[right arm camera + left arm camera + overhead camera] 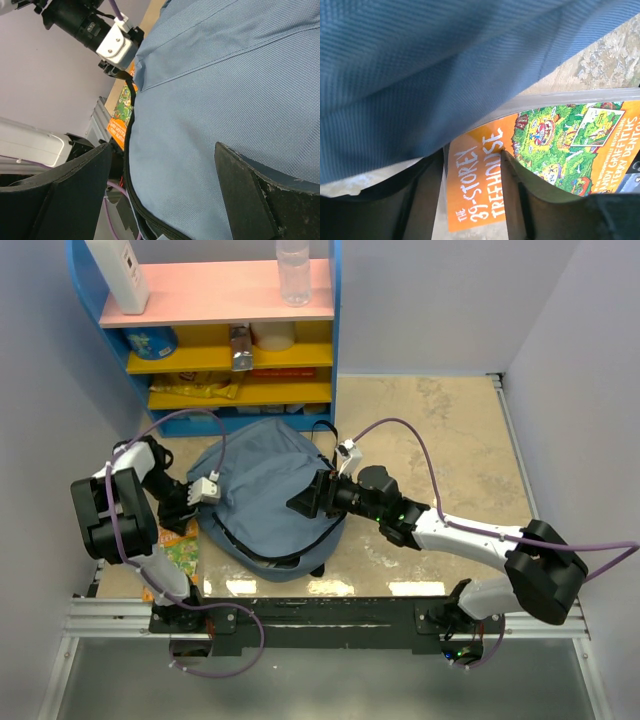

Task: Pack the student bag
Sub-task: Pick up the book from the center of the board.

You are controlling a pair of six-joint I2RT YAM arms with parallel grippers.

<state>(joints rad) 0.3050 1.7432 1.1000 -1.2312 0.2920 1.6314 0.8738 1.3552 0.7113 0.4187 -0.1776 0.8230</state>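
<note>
Left gripper [471, 165] is sitting at the left edge of the bag [262, 490], jaws standing partly apart with nothing pinched between them. The gap is framing the orange cover of a book [560, 135]. Right gripper [162, 150] is hovering wide open over the right side of the bag. Fabric is filling the space between its fingers, which are not clamping it as far as I can tell.

Everything is resting on the table [450, 440], and a shelf [335, 340] is standing at the far edge, well apart from both arms. Mid-table, the bag is lying flat between the two grippers, with a black zipper [126, 155] running along its near-left rim. Just beside that rim the book is lying cover up on the table, partly tucked under the fabric edge, not inside.

Step in hand, my read: getting the book into the bag. The left arm is hanging at the edge right above the book, and the right arm is looking placed to steady or lift the bag. Can't tell if the zipper mouth is open enough.

Next move is calling for one gripper pinching the fabric lip by the zipper and lifting it, and the other closing on a free edge of the book and sliding it in flat. The book is thin and lying flush, so getting a finger under it is probably going to be the fiddly part.
</note>
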